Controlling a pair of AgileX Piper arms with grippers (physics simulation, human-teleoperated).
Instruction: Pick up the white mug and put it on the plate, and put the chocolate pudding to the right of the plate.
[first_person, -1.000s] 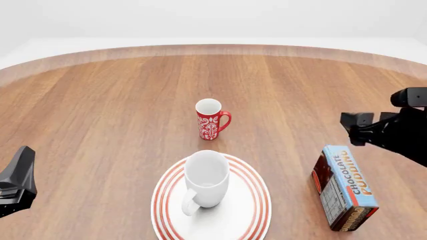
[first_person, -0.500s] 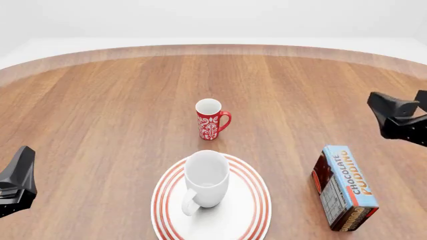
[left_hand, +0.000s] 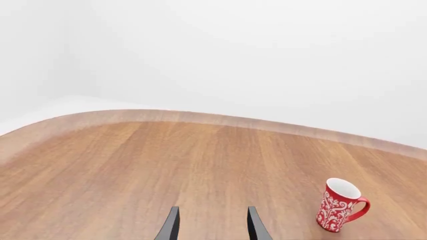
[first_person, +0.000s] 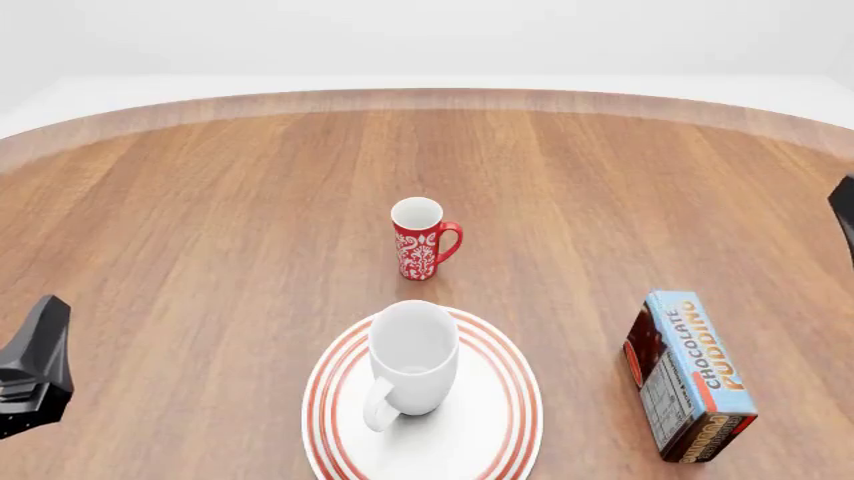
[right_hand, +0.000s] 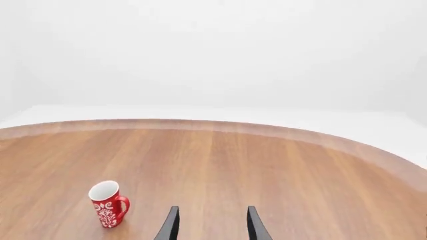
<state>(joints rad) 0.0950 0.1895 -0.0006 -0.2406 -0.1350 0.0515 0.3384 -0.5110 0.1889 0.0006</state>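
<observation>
Four items on the table (first_person: 200, 200), two grippers.

1. Plate (first_person: 501, 430) — red-ringed, at 6 o'clock of the front view, near edge cut off by the frame.
2. Mug (first_person: 414, 357), white — upright on the plate, slightly toward 11 o'clock of its centre, handle pointing to 7 o'clock. Judged: this half of the task is done.
3. Pudding (first_person: 694, 375) — carton lying on the wood at 3 o'clock of the plate, clear of its rim, blue face up. Judged: second half also appears done; nothing seems left.
4. Red mug (first_person: 423, 238) — upright at 12 o'clock of the plate, apart from it, not a task item.
5. Left gripper (left_hand: 213, 225) — fingers apart, nothing between them; sits at the front view's 8 o'clock edge, away from all items.
6. Right gripper (right_hand: 211, 225) — fingers likewise spread and empty; only a dark sliver shows at 3 o'clock.
</observation>
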